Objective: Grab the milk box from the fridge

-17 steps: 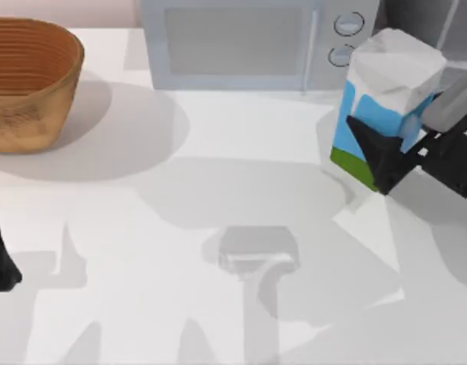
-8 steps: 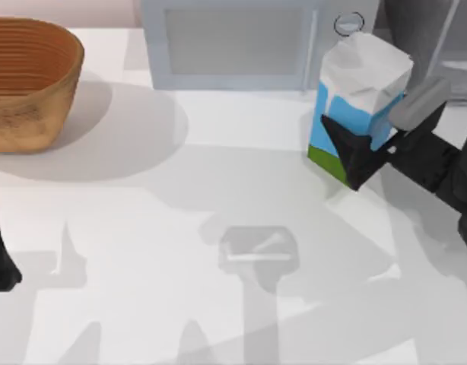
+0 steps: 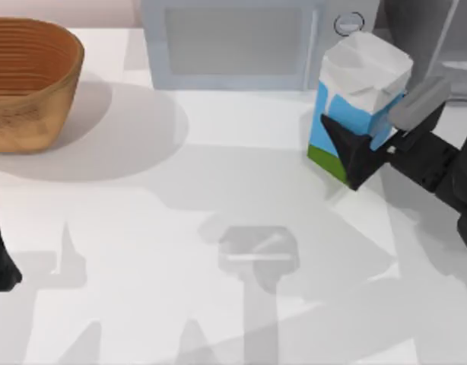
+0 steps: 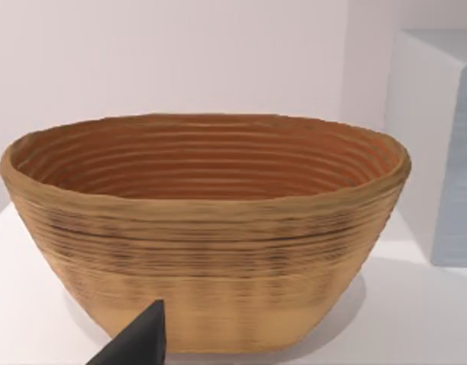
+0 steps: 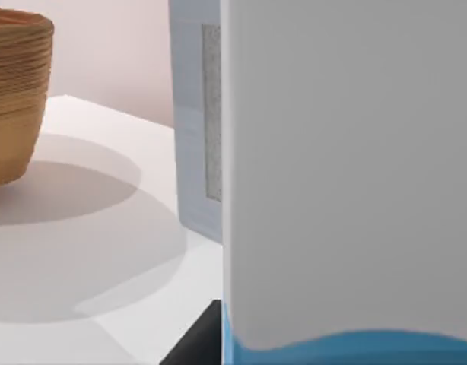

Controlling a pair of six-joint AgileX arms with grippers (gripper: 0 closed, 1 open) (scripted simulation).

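Sky-blue milk box (image 3: 354, 95), white-topped, in right gripper (image 3: 360, 156)

The top view looks down at an angle on the table (image 3: 218, 175). The left wrist view faces the basket (image 4: 207, 228) close up; the right wrist view presses against the milk box (image 5: 347, 167), sharing basket and microwave (image 5: 197, 122)

White tabletop (image 3: 218, 152). Basket (image 3: 28, 80) at far left corner. Microwave (image 3: 241, 42) along back edge, centre. Fridge (image 3: 427, 30) at back right, beside microwave.
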